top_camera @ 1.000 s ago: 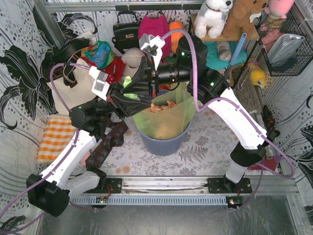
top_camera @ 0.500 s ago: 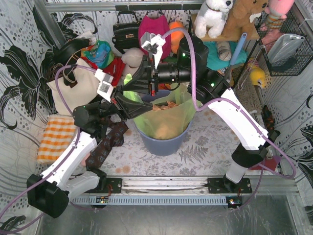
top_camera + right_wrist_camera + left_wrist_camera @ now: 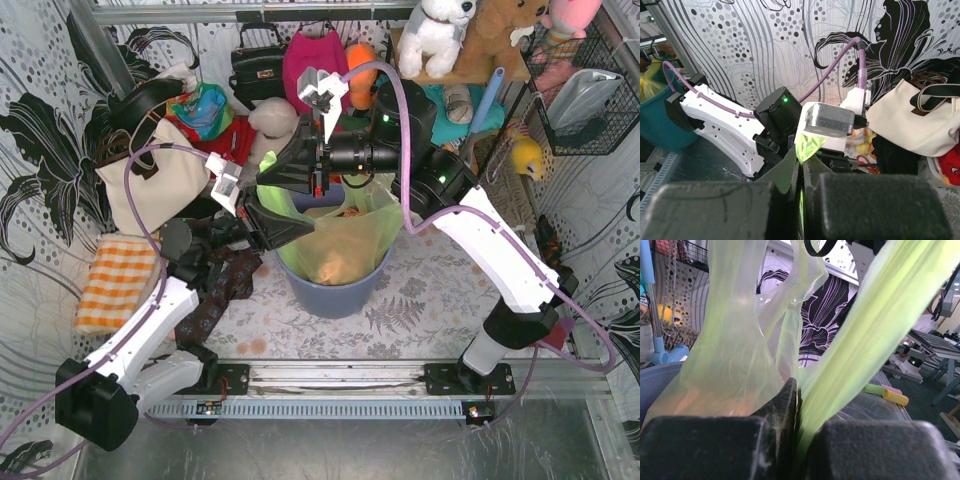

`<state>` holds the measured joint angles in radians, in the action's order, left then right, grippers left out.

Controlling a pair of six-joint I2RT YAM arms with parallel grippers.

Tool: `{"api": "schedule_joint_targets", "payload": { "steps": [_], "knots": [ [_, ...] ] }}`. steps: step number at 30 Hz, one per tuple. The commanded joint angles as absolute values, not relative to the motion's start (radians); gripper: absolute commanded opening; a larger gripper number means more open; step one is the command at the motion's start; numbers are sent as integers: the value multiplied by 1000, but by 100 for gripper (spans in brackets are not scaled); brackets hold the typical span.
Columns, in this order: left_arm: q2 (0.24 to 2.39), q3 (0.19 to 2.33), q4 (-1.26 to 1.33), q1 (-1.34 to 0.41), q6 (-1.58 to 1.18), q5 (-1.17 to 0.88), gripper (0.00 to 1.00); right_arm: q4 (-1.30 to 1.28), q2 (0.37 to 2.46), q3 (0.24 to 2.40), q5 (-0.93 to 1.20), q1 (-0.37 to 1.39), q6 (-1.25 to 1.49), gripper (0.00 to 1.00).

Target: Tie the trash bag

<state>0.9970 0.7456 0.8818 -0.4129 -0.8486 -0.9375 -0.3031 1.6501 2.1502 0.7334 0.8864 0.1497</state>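
The lime-green trash bag [image 3: 345, 240] sits in the blue-grey bin [image 3: 335, 290] at the table's middle, tan paper showing through. My left gripper [image 3: 268, 218] is shut on a stretched strip of the bag's rim at its left side; in the left wrist view the strip [image 3: 875, 325] rises from the closed jaws. My right gripper [image 3: 268, 172] reaches leftward over the bag and is shut on another bit of the rim, a green tip [image 3: 809, 146] poking out of the jaws. The two grippers are close together, right above left.
A cream tote bag [image 3: 150, 185], black handbag [image 3: 255, 65], magenta fabric bag [image 3: 315, 55] and plush toys [image 3: 440, 30] crowd the back. An orange checked cloth [image 3: 112, 280] lies left. A dark patterned cloth [image 3: 220, 290] lies by the bin. A wire basket [image 3: 585, 90] hangs right.
The left gripper has moved down with the bag's rim, the right gripper staying almost still. The bag's top is open slightly wider.
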Motion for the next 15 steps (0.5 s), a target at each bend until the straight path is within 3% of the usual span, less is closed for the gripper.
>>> {"api": "schedule_joint_targets", "payload": {
  "steps": [1, 4, 6, 8, 11, 15],
  "knots": [
    [979, 733, 855, -420, -807, -923, 14, -214, 1610, 2139, 719, 886, 173, 0],
    [976, 738, 850, -420, -801, -922, 14, -249, 1613, 2168, 660, 887, 165, 1],
    [973, 742, 843, -420, -798, -922, 14, -341, 1621, 2242, 595, 886, 145, 35],
    [974, 742, 843, -420, -797, -920, 14, -432, 1627, 2315, 519, 887, 125, 55],
    [974, 743, 840, -419, -794, -919, 13, -550, 1625, 2405, 403, 887, 99, 66],
    [976, 745, 837, -420, -790, -917, 13, -645, 1574, 2430, 236, 886, 82, 70]
  ]
}}
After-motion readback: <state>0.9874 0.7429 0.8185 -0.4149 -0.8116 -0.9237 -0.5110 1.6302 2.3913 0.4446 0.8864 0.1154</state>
